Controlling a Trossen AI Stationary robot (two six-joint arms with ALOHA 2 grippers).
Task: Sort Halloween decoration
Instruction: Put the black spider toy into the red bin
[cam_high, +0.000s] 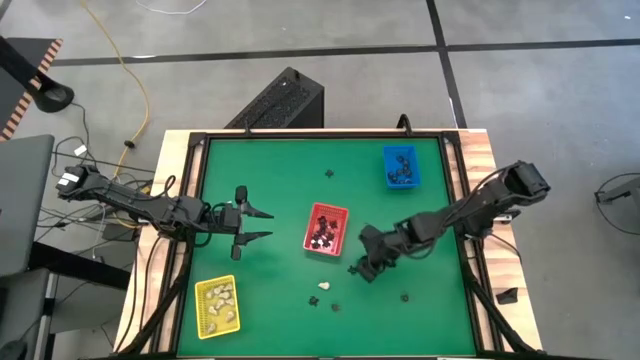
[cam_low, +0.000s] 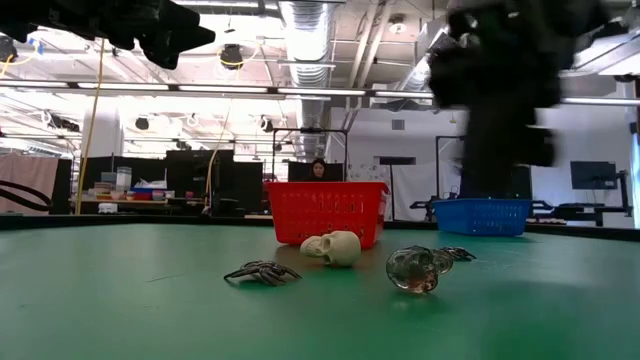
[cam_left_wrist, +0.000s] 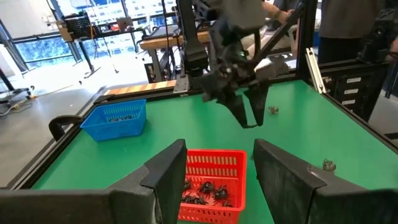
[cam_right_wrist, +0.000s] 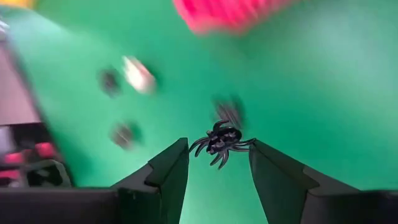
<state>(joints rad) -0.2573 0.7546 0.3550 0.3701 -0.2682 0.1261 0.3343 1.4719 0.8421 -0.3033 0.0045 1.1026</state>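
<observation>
You have three trays: yellow tray (cam_high: 217, 306), red tray (cam_high: 326, 230), blue tray (cam_high: 401, 166). The right gripper (cam_right_wrist: 217, 163) reaches low beside the red tray, jaws parted, gripping one black spider (cam_right_wrist: 221, 140) between its fingertips. A cream skull (cam_low: 332, 247) sits nearby. The left gripper (cam_high: 262, 225) hovers released, well apart.

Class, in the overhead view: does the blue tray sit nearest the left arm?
No, the blue tray lies at the table's far right, nearer the right arm.
</observation>
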